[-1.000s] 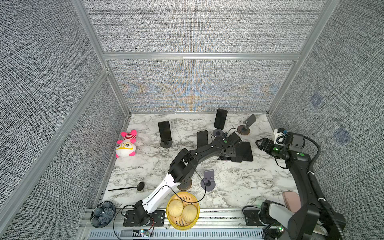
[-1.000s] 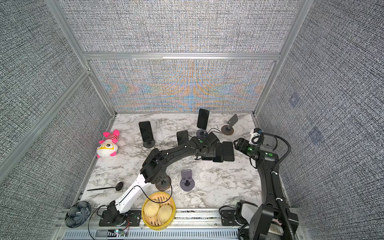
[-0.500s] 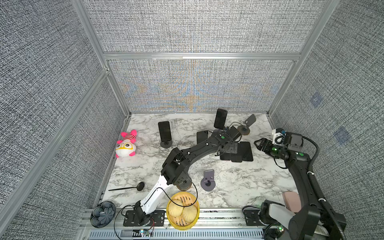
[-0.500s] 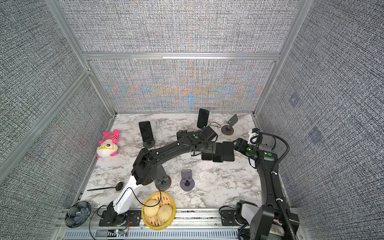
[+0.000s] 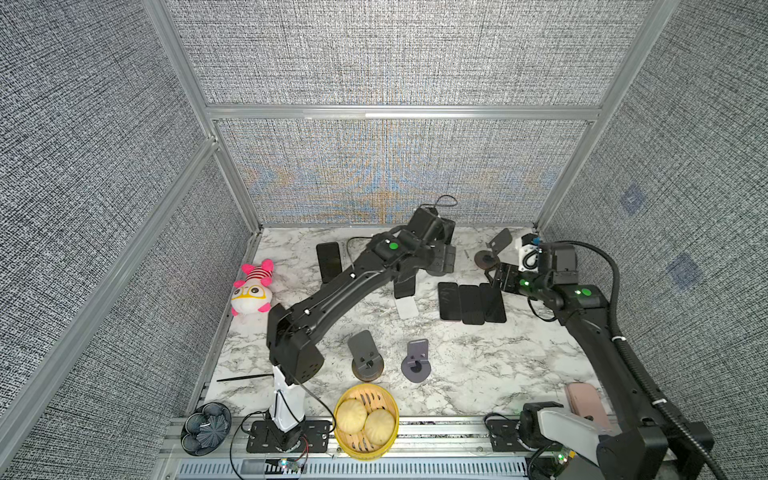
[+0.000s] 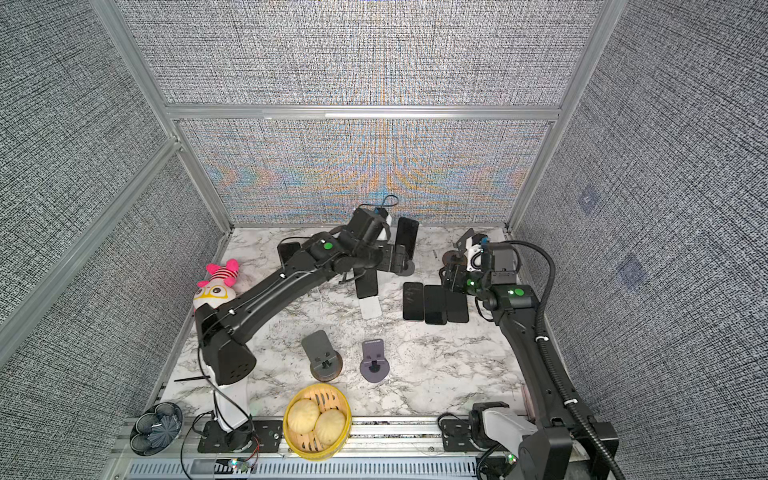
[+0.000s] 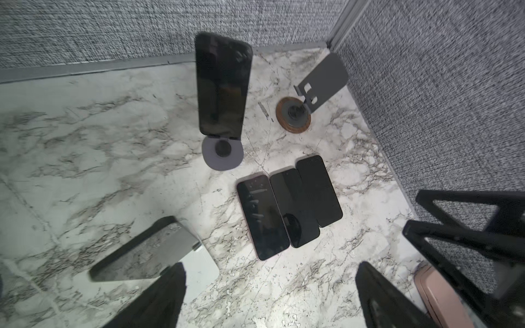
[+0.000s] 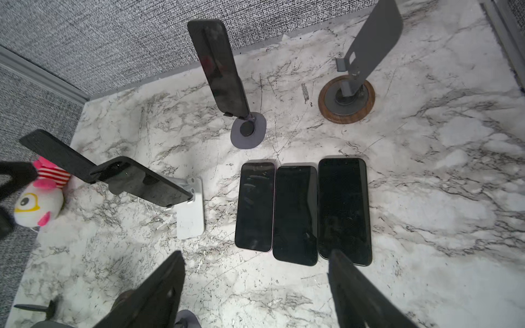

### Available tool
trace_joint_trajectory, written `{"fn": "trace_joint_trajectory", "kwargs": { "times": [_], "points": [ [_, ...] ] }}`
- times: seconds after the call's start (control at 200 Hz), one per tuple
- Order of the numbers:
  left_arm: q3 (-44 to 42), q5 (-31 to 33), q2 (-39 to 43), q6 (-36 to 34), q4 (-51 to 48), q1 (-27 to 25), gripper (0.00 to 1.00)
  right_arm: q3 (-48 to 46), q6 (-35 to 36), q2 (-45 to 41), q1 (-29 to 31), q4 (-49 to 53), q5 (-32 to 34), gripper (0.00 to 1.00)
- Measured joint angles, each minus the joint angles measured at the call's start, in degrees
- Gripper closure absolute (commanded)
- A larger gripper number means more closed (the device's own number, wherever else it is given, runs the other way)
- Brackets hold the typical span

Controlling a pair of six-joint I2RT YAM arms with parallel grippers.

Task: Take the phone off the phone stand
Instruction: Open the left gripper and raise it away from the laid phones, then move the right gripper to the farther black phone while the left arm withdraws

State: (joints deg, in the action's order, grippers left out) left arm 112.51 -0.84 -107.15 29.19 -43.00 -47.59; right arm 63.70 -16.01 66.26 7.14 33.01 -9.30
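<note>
At the left edge of the counter (image 5: 478,353) a plush toy (image 5: 251,291) is seen, and a dark phone (image 5: 329,262) is propped on a stand to its right. At the middle back, the left hand (image 5: 445,259) is held with its fingers spread wide and nothing between them. It is near the upright phone (image 6: 406,236), which is seated in a grey round-based phone stand (image 7: 223,154). A tilted phone (image 8: 142,181) is carried on a white stand (image 8: 190,215). Three flat phones (image 5: 471,303) are laid side by side, touching. Right of them, the right hand (image 5: 500,276) is held open and empty, near a wood-based stand (image 5: 488,255).
</note>
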Motion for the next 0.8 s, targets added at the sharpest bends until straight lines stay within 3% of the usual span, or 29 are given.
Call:
{"fn": "trace_joint_trajectory", "kwargs": {
  "times": [0.18, 0.35, 0.795],
  "points": [
    [-11.67, -5.03, 9.33, -0.57, 2.64, 6.21, 0.01, 3.37, -1.95, 5.62, 9.75, -0.44, 10.82, 0.16],
    [-16.41, -4.96, 16.46, -3.50, 2.80, 12.37, 0.01, 7.32, -3.67, 13.88, 16.55, -3.37, 20.33, 0.04],
    [-36.13, 8.70, 29.44, -11.10, 3.32, 18.67, 0.01, 26.80, -11.04, 38.03, 21.42, -8.68, 37.90, 0.01]
  ]
}}
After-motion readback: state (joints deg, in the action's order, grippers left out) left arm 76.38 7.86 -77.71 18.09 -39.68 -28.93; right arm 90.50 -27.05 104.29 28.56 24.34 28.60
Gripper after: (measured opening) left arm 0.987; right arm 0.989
